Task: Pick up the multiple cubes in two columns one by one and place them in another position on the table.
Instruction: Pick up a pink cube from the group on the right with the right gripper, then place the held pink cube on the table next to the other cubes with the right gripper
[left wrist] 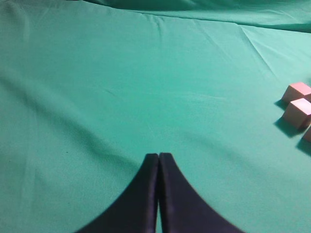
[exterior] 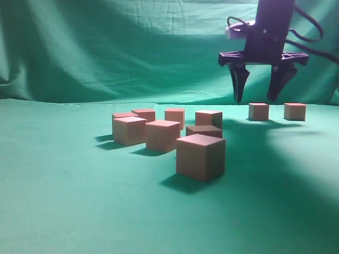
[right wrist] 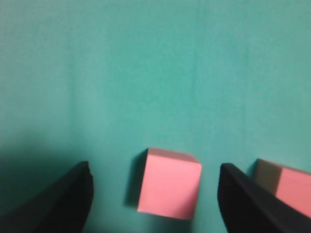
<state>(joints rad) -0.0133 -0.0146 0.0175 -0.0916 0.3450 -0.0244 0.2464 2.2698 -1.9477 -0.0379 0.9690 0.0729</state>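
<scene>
Wide-apart right jaws (exterior: 258,99) hang above a salmon cube (right wrist: 169,183) (matte, unmarked); left jaws (left wrist: 159,158) pressed together.

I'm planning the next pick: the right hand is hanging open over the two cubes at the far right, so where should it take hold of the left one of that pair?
Grip the cube on its two opposite side faces, coming straight down. It sits flat on the table, apart from its neighbour, and the open right hand probably already straddles it.
</scene>
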